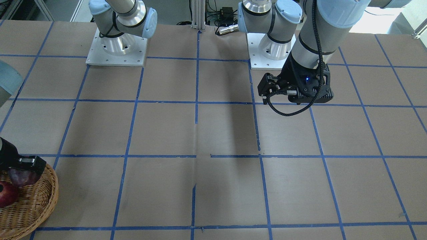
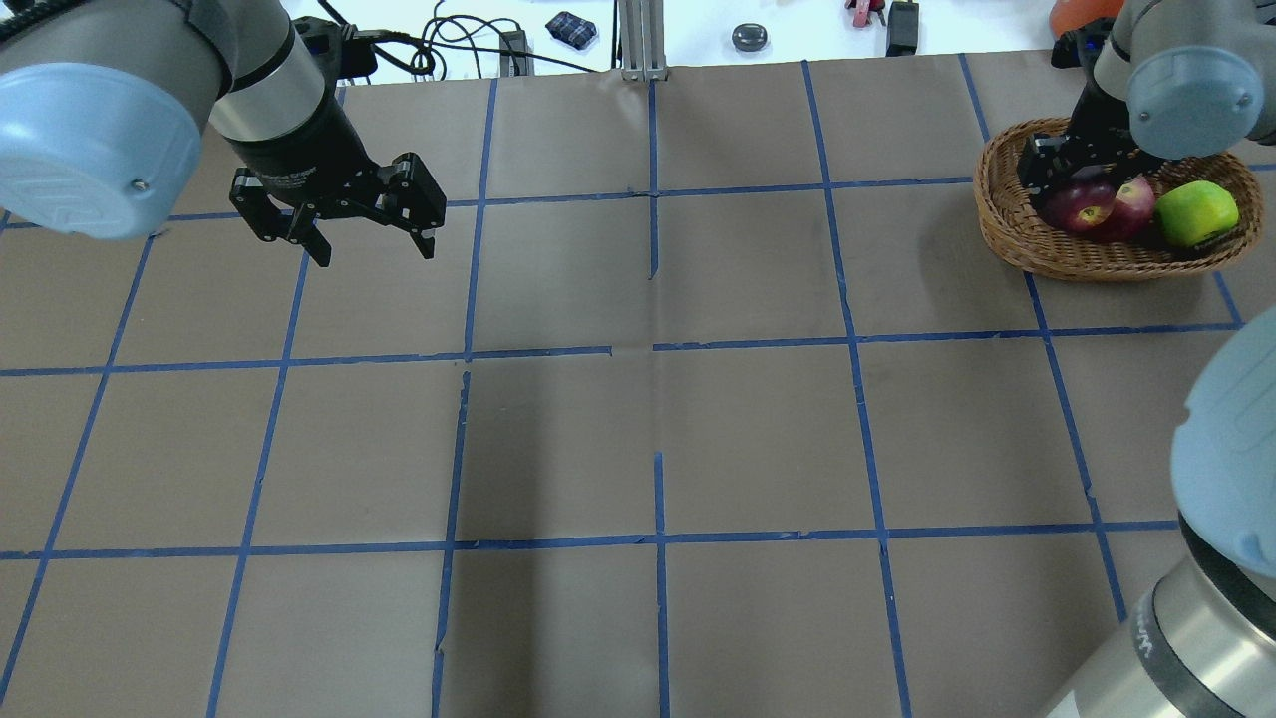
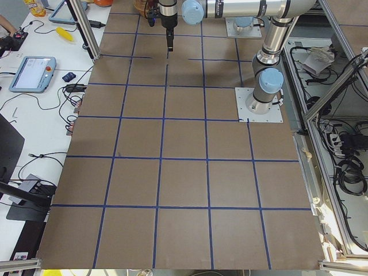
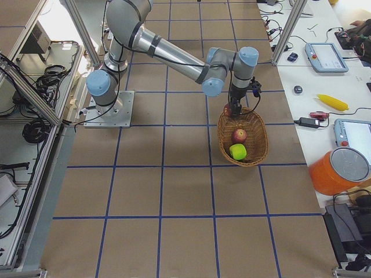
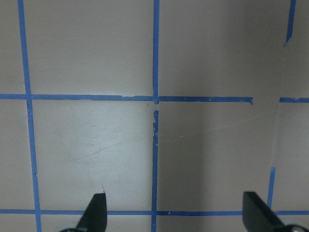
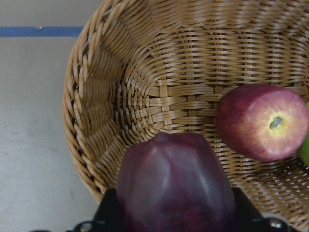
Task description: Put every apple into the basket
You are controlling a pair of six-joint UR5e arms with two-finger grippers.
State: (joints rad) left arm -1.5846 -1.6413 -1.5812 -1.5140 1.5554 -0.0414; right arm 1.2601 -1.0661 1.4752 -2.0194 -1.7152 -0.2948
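Front-facing view: the maroon apple is gripped by the right hand just over the basket, and the red apple is seen inside it.

Overhead view: the green apple is seen in the basket beside the red one. The left hand is held spread wide and empty above the table, well apart from the basket.

The light-brown woven basket is showing a thick braided rim around a lime-green apple, a red apple yellowing at its stem end and a dark maroon apple, while the brown surface beside the basket is wearing a blue taped grid.
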